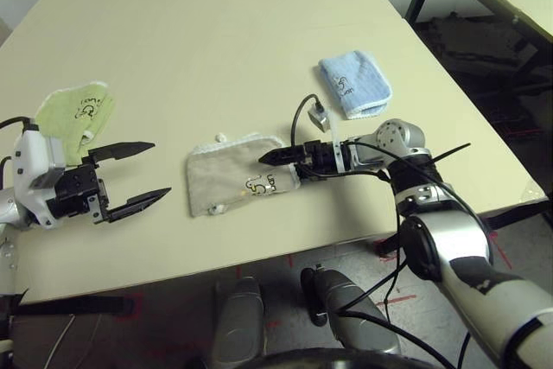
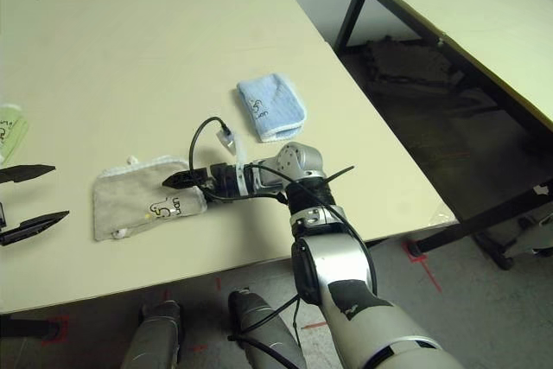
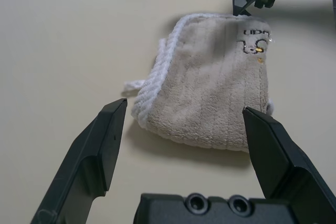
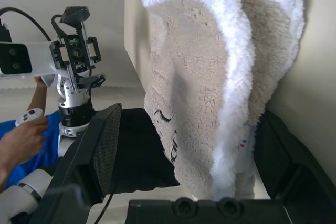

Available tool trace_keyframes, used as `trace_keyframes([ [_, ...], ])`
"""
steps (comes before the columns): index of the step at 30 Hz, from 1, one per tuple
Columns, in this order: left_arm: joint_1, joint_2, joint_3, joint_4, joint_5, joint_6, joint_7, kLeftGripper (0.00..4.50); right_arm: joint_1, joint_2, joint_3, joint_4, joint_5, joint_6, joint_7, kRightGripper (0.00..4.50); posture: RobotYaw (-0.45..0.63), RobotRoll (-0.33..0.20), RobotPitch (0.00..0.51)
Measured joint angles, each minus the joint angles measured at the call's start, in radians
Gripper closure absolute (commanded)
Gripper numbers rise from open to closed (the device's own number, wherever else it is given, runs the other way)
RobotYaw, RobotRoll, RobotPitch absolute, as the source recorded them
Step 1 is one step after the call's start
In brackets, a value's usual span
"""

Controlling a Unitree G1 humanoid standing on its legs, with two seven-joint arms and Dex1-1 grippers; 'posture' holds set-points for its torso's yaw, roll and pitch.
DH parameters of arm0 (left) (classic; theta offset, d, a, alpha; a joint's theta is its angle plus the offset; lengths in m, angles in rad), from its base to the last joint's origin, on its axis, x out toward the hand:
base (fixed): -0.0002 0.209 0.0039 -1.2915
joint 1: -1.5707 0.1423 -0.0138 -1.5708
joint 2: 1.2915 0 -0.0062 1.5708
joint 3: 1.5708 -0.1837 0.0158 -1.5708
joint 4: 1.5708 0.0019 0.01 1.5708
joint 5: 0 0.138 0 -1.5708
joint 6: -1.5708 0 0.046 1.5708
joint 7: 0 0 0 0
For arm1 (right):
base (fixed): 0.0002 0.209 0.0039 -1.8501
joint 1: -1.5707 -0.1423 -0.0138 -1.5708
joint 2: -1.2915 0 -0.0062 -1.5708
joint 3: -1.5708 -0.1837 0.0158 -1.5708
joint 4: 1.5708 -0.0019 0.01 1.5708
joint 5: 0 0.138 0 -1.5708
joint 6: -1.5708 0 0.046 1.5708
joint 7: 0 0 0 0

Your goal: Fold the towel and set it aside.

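The towel (image 1: pixel 238 174) lies on the table (image 1: pixel 216 49) as a compact beige rectangle, already doubled over. In the left wrist view several white-stitched edges stack on top of each other along one side, and the dark logo faces up near the corner closest to the right claw. The folding part therefore looks finished, or very nearly so. What seems left is the setting aside, since the towel sits near the table's front edge rather than off to one side.

The right claw (image 1: pixel 278 156) is at the towel's logo end, reaching in from the side and pointing along the table. Its right wrist view shows the layered towel edge standing between its two black fingers, which are spread wide and not pressed onto the cloth, so it holds nothing yet. My guess is that it is lining up to pinch that end and carry or slide the towel away.

The left claw (image 1: pixel 138 174) hovers on the other side of the towel, well apart from it, aimed toward it with its fingers wide and empty.

A light-green folded towel (image 1: pixel 79 114) lies beyond the left claw. A light-blue folded towel (image 1: pixel 354 84) lies beyond the right claw, farther back than the beige towel.
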Motion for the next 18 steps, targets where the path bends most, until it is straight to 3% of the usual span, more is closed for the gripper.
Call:
trace_keyframes([
  [3,-0.008,0.000,-0.004,0.000,0.002,-0.009,0.000,0.00,0.010,0.007,-0.009,-0.008,-0.001,-0.009,-0.016,0.45,-0.01,0.000,0.173],
  [8,-0.009,-0.001,-0.007,0.001,0.012,-0.015,0.001,0.00,0.021,0.009,-0.016,0.000,-0.015,-0.034,-0.055,2.42,-0.01,0.000,0.175],
  [14,-0.009,-0.003,-0.009,0.001,0.017,-0.018,0.001,0.00,0.008,0.007,-0.021,-0.010,-0.005,-0.033,-0.049,4.42,-0.01,0.000,0.175],
  [18,-0.007,-0.004,-0.009,0.001,0.017,-0.024,0.001,0.00,0.007,0.001,-0.023,-0.010,-0.003,-0.037,-0.049,4.49,0.00,0.000,0.175],
])
